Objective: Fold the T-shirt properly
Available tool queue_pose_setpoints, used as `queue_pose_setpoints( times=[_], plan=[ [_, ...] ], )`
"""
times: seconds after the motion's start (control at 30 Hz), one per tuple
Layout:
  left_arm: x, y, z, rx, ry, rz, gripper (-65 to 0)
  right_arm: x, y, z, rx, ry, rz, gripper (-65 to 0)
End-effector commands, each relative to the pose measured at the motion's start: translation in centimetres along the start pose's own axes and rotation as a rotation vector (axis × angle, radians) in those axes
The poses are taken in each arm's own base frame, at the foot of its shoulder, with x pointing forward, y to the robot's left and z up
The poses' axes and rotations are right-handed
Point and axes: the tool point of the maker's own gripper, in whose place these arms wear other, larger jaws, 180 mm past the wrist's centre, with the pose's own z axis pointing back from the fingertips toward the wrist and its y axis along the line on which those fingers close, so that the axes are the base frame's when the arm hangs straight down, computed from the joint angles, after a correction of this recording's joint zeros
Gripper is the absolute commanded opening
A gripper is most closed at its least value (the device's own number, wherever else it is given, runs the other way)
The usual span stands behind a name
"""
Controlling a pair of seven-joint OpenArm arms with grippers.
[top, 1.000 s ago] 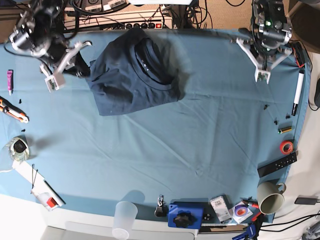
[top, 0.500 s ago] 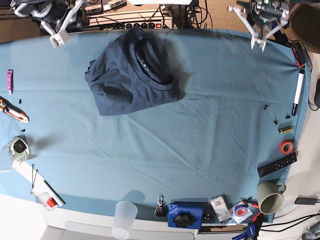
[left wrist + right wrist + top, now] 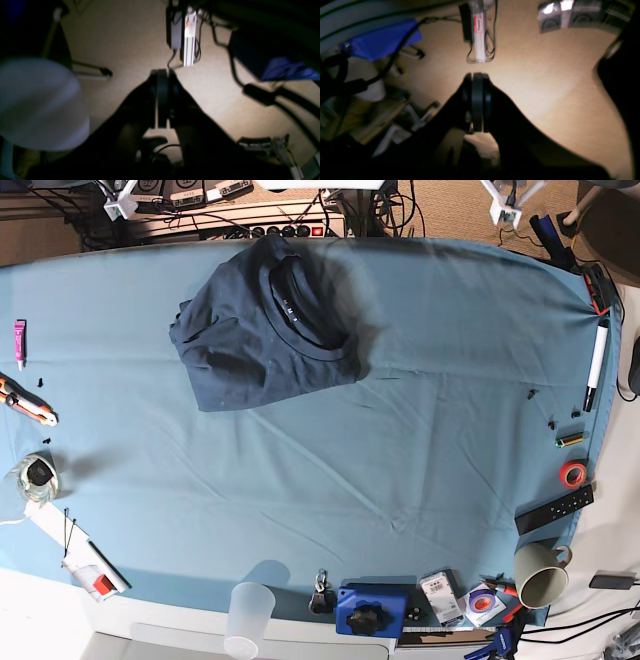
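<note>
**Folded T-shirt lies at the far side, both arms raised off the surface**

At the near edge of the surface, which a teal-blue cloth covers, some small things stand in a row: a clear plastic cup, a blue box and a beige mug that stands upright near the corner. Along one side edge there is an orange tape roll, a black remote and a white marker. At the opposite side edge lie an orange-handled tool and a pink tube.

The middle of the cloth is bare, with light wrinkles.

Further away, close to the far edge, the T-shirt lies in a folded, somewhat uneven packet. Its round collar faces up and a small label shows inside the neck.

Beyond the far edge, only the tips of the two arms show in the base view, well apart from the T-shirt. The left gripper has its jaws pressed together and holds nothing; below it is beige floor. The right gripper is the same: jaws fully together, empty, over the floor.
</note>
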Motion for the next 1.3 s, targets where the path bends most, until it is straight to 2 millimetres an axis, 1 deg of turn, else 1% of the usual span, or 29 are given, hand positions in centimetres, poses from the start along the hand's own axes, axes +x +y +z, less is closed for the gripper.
queue_pose_setpoints(
  times=[0.0,0.1,0.17,0.23,0.3,0.47,0.53,0.6,0.7,0.87,0.93,1.0,1.07,1.13,1.27],
  plan=[
    [-1.0,0.1,-0.3,-0.001,0.021,0.009,-65.0,-0.4,-0.6,-0.3,-0.004,0.022,-0.010,-65.0],
    [-3.5,0.4,-2.3,-0.013,0.102,0.047,-65.0,-1.5,-0.9,-2.6,0.026,0.091,-0.053,-65.0],
    [-4.9,0.5,-3.7,-0.025,0.145,0.068,-65.0,-1.7,-1.2,-4.1,0.032,0.122,-0.052,-65.0],
    [-5.9,0.5,-5.3,-0.045,0.168,0.073,-65.0,-1.7,-1.7,-5.7,0.019,0.146,-0.027,-65.0],
    [-6.2,0.4,-7.3,-0.073,0.168,0.078,-65.0,-1.2,-2.3,-7.3,-0.002,0.166,0.015,-65.0],
    [-5.8,-0.6,-12.3,-0.166,0.129,0.107,-65.0,0.7,-2.2,-11.7,0.000,0.163,0.079,-65.0],
    [-4.8,-1.0,-14.3,-0.182,0.086,0.151,-65.0,1.6,-2.0,-13.4,0.003,0.161,0.106,-65.0],
    [-3.6,-0.9,-16.2,-0.175,0.023,0.180,-65.0,2.3,-1.8,-15.0,0.007,0.157,0.134,-65.0],
    [-2.4,-0.6,-18.3,-0.155,-0.034,0.182,-65.0,3.6,-1.3,-16.9,0.015,0.138,0.175,-65.0],
    [-0.8,-0.1,-20.5,-0.123,-0.078,0.174,-65.0,6.6,-0.4,-19.1,0.017,0.024,0.265,-65.0],
    [-0.3,0.4,-21.0,-0.088,-0.088,0.183,-65.0,7.9,-1.0,-19.7,-0.041,-0.059,0.268,-65.0],
    [0.3,1.1,-21.3,-0.048,-0.112,0.198,-65.0,8.6,-2.0,-20.0,-0.127,-0.130,0.273,-65.0],
    [1.1,1.4,-21.4,-0.023,-0.153,0.205,-65.0,8.7,-3.2,-20.2,-0.223,-0.174,0.276,-65.0],
    [1.6,1.2,-21.3,-0.026,-0.183,0.209,-65.0,8.2,-4.2,-20.4,-0.286,-0.190,0.255,-65.0],
    [1.7,-0.4,-21.5,-0.048,-0.185,0.215,-65.0,6.9,-4.7,-20.5,-0.299,-0.175,0.237,-65.0]
  ],
)
